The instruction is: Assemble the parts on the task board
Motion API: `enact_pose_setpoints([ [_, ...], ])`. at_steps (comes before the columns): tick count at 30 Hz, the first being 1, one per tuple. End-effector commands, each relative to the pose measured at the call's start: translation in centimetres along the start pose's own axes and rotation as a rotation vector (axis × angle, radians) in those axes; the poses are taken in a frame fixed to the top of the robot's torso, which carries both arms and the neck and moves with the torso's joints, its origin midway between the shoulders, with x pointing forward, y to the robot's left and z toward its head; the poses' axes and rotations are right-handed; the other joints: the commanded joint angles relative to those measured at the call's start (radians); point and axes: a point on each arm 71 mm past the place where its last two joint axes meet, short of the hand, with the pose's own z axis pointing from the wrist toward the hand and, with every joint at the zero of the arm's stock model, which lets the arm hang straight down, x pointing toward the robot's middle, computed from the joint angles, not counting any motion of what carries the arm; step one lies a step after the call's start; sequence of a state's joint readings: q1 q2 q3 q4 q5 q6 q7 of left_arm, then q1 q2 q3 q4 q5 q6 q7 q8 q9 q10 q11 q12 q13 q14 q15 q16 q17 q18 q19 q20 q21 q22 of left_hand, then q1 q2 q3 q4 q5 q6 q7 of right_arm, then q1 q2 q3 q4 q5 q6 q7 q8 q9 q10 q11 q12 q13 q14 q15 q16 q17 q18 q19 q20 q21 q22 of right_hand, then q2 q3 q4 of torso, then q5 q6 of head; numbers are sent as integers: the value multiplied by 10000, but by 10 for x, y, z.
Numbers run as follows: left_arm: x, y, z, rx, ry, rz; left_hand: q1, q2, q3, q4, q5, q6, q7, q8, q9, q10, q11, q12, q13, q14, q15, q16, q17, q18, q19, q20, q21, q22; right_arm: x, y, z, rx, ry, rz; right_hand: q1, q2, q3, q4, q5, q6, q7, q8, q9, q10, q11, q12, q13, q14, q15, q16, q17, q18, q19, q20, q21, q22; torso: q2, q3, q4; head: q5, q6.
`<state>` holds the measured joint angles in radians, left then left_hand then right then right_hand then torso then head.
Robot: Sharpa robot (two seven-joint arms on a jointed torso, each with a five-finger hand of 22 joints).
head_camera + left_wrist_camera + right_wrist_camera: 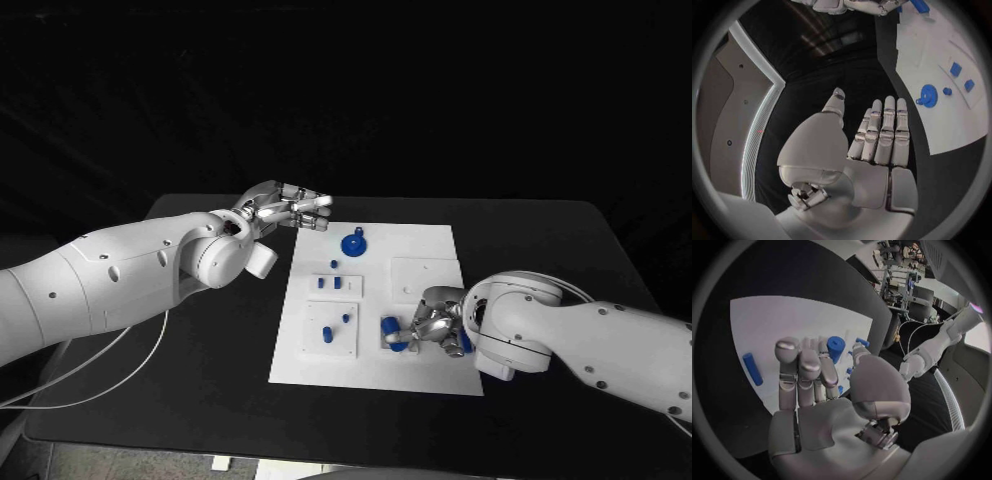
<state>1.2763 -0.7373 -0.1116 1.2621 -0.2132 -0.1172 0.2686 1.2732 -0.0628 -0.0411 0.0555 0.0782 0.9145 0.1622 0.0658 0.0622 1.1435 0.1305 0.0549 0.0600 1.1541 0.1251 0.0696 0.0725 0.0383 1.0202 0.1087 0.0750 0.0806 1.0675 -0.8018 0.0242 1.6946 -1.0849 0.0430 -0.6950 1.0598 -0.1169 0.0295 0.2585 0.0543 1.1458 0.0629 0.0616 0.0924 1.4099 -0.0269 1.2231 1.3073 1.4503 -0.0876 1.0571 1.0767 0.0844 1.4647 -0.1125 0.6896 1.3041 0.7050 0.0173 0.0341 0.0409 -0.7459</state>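
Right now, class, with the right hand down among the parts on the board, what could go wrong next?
1. The right hand works close among small blue parts; a finger might knock one over.
2. A loose blue cylinder lies on the task board beside that hand and could roll if brushed.
3. The left hand hovers open at the board's far corner, giving no support.

Dim surroundings fall to black beyond the worktop (pixel 577 260), while the white task board (pixel 418 240) glows brightly, nearly washed out. Both wrist views bend straight edges strongly toward their dark circular rims, where detail softens.
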Motion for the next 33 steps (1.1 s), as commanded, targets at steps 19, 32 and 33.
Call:
enact_pose_setpoints([
  [19, 0, 0, 1, -16, 95, 8, -27, -13, 2, 42, 57, -66, 18, -12, -10, 40, 0, 52, 16, -51, -3, -19, 5, 30, 13, 19, 54, -10, 0, 5, -1, -374, -411, -546, 770, 1057, 2285, -2718, -8, 492, -139, 20, 66, 79, -58, 4, 539, 33, -58, -33, -69, -118, 525, -27, 23, -5, 10, -6, -12, -28, 2],
  [32, 0, 1, 1, -45, 106, 8, -30, 61, -15, 15, 63, -71, 19, -13, -11, 33, 3, 51, 16, -60, -1, -21, 4, 28, 8, 22, 52, -11, 0, 9, 4, -318, -655, -641, 270, 1363, 2604, -3364, -2, 727, -237, 21, 143, 118, -120, 37, 524, 33, -70, 4, -138, -172, 533, -42, 62, 9, 3, -8, 1, -66, -12],
  [33, 0, 1, 1, -46, 104, 8, -30, 61, -15, 15, 63, -71, 19, -13, -11, 33, 3, 51, 16, -60, -1, -21, 4, 28, 8, 22, 52, -11, 1, 9, 4, -309, -658, -640, 260, 1362, 2617, -3355, 1, 727, -237, 21, 144, 118, -121, 38, 525, 33, -71, 8, -138, -172, 534, -43, 65, 9, 5, -9, 2, -70, -13],
])
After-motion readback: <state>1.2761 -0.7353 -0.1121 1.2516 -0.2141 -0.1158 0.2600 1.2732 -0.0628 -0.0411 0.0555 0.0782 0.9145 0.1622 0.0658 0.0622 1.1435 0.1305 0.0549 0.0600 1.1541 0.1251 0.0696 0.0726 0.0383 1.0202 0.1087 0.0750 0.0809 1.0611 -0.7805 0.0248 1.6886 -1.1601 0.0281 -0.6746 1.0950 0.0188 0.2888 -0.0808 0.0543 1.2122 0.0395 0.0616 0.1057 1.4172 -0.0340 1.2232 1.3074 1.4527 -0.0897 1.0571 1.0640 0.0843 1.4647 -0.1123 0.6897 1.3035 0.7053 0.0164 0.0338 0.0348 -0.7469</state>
